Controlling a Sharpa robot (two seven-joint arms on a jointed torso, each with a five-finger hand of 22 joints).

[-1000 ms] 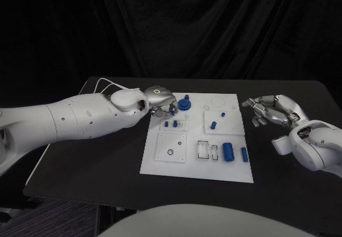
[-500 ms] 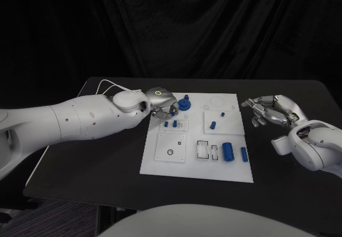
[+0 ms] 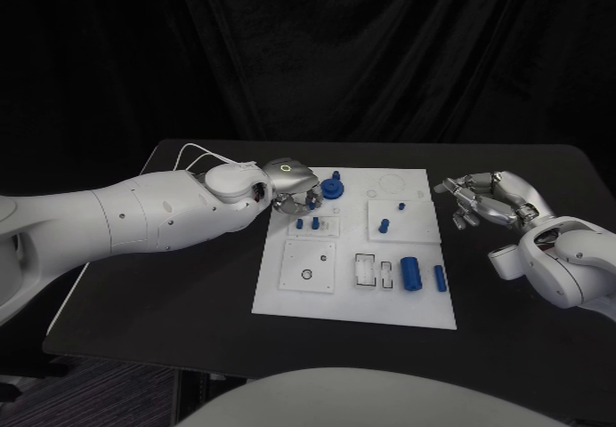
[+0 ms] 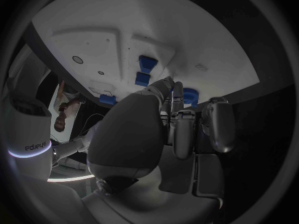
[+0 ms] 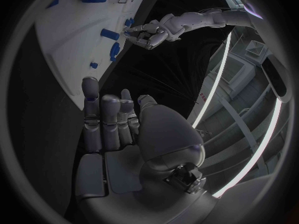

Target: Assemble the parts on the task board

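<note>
Left hand (image 3: 293,185) is held over the far-left corner of the board (image 3: 289,298), fingers curled downward; whether anything is gripped cannot be told. Right hand (image 3: 491,201) is seen off the board's right edge, over the table (image 3: 167,294), fingers loosely apart, nothing held.

Nearest on the board, a large cylinder (image 3: 411,273) is laid flat right of the slotted block, long axis running near to far. A thinner pin (image 3: 439,277) is laid parallel just to its right. Farther, a small peg (image 3: 386,225) is stood upright on the right-hand square plate. At the far edge, a round blue part (image 3: 333,188) is seen just beside the left hand's fingers; contact cannot be told.
</note>
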